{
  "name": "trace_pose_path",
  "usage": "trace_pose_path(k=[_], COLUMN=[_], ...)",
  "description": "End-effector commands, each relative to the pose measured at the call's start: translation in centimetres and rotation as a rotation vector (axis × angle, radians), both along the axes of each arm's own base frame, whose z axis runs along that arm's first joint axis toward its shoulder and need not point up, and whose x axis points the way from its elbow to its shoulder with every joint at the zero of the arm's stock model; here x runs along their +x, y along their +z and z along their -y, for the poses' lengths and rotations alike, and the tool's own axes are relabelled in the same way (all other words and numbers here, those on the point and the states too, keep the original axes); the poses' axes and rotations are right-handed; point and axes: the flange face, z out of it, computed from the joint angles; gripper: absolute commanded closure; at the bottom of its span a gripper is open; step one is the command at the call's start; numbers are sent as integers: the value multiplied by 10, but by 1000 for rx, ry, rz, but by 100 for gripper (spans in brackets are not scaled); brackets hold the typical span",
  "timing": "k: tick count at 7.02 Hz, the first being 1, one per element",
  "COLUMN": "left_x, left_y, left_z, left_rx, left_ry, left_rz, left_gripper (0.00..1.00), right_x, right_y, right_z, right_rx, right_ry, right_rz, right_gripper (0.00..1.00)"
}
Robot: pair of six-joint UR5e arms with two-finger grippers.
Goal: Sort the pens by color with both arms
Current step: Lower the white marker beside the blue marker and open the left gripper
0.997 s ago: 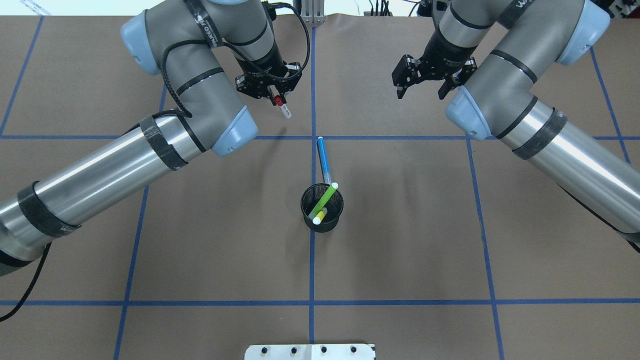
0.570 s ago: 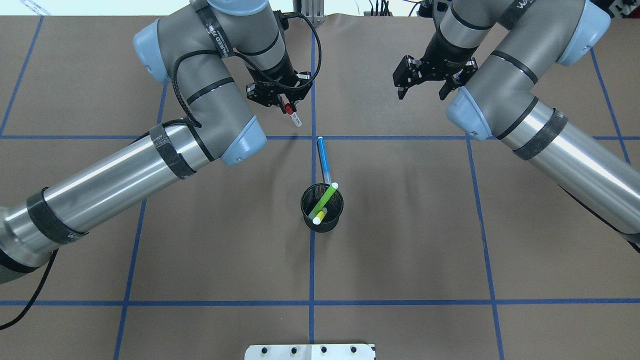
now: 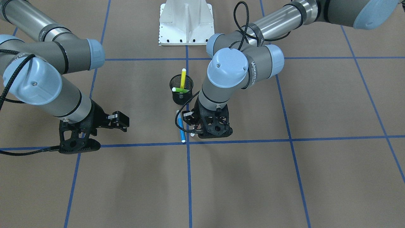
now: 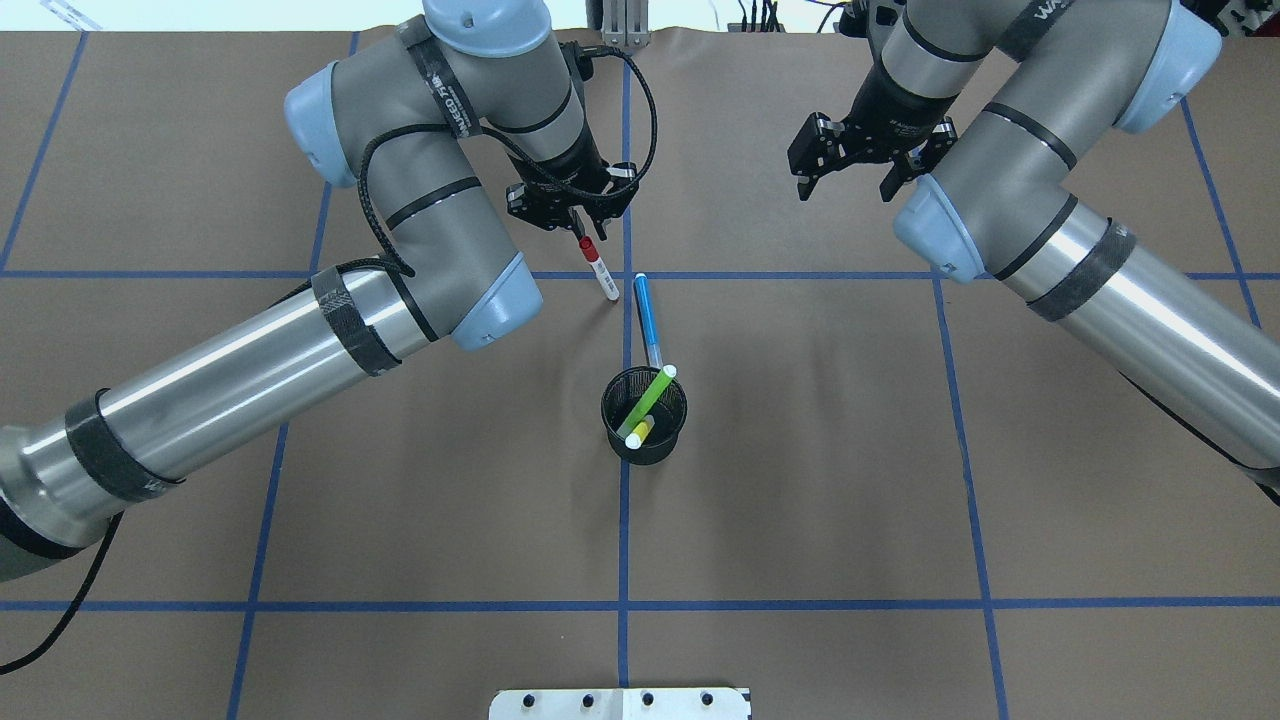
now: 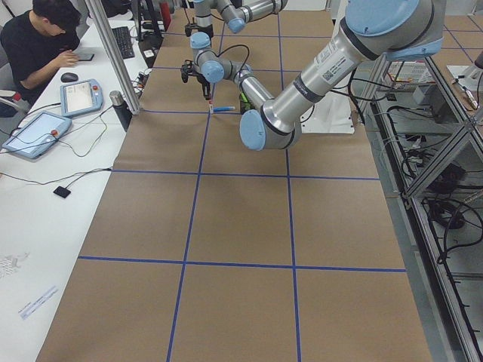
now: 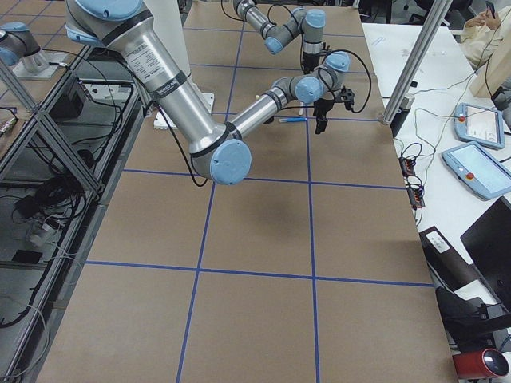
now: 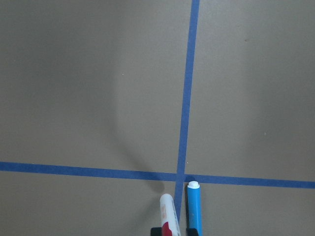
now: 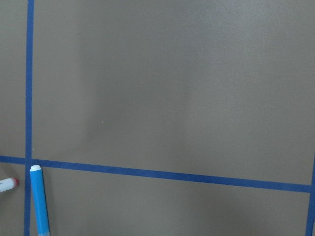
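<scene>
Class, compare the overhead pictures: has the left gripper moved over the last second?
Yes. The left gripper, opening to let go of the red-capped pen, has shifted rightward and nearer the robot, closing on the tape crossing by the blue pen.

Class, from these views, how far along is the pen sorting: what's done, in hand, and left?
Done: blue pen lies on the table by the cup. In hand: left gripper is letting go of the red-capped pen, above the table beside the blue one. Left: green pen and yellow pen stand in the cup; right gripper is open, empty.
</scene>
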Motion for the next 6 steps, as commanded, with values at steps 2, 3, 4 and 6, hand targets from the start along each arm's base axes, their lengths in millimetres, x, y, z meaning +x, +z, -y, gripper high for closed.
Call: trace_pose_path(k=[2, 3, 4, 6], left_x=[-2, -4, -20, -89], left_y=[-6, -10, -17, 10], left_z=[-3, -5, -10, -37], left_rx=[8, 12, 22, 80], left_ry=[3, 6, 3, 96], left_rz=[-9, -15, -32, -16], left_gripper=[60, 52, 46, 46], right_x=[0, 0, -3, -22], right_y=[0, -3, -11, -50], right_z=[0, 0, 0, -5], right_rx=[0, 4, 3, -85], right_ry=[0, 0, 5, 110], right_rz=[0, 3, 7, 20], right_gripper=[1, 1, 1, 2])
